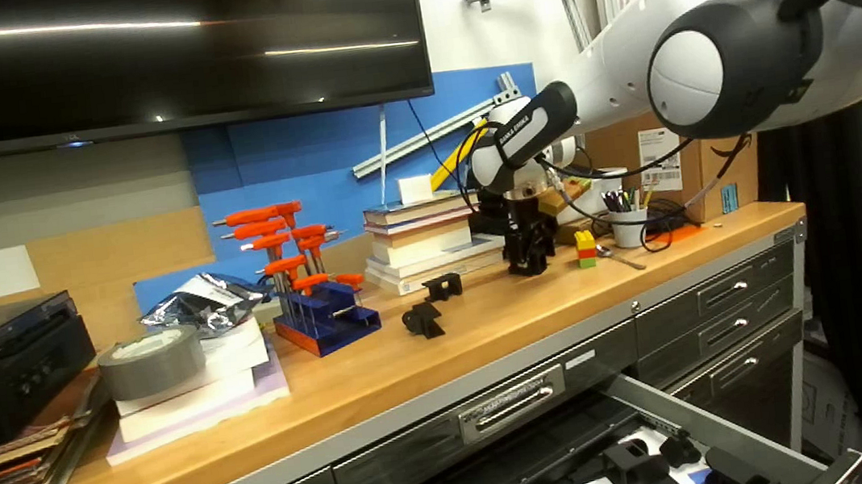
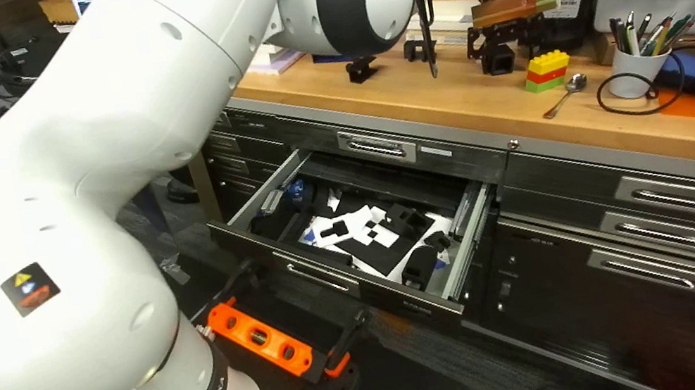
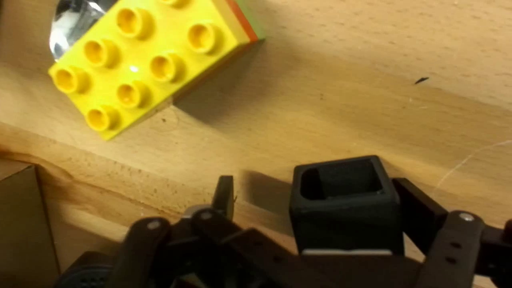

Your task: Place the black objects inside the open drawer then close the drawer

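My gripper point(image 3: 314, 190) is open, low over the wooden bench. A hollow black block point(image 3: 346, 224) stands between its fingers, close to or touching the right finger and apart from the left. In an exterior view the block point(image 2: 498, 60) shows under the gripper point(image 2: 502, 46); in another exterior view the gripper point(image 1: 528, 259) mostly hides it. Two more black pieces, a nearer one point(image 1: 424, 320) and a farther one point(image 1: 444, 285), lie on the bench; both also show in an exterior view point(image 2: 361, 69) point(image 2: 418, 50). The grey drawer point(image 2: 334, 279) is open, with several black pieces point(image 2: 403, 219) inside.
A yellow, red and green toy block point(image 3: 144, 64) stands near the gripper, with a spoon point(image 2: 566, 96) beside it. A pen cup point(image 2: 634, 74), stacked books point(image 1: 424, 251) and a hex-key stand point(image 1: 326, 319) are on the bench. The drawer's side wall point(image 1: 710, 413) juts out below.
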Controlling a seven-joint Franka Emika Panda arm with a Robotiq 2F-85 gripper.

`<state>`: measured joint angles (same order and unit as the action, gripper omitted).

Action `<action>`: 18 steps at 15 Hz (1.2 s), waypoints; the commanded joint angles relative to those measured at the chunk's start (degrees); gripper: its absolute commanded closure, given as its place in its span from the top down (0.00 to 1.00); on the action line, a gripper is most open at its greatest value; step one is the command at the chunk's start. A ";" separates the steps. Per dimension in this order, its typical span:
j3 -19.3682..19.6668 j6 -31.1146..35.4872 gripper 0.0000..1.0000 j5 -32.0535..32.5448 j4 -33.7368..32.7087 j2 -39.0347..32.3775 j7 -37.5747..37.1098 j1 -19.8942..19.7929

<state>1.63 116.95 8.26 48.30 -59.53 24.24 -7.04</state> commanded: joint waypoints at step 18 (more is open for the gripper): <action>-5.33 -11.18 0.54 -5.90 -9.74 -3.62 6.46 -3.54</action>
<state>-2.84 109.37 3.69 40.94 -63.00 30.86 -9.99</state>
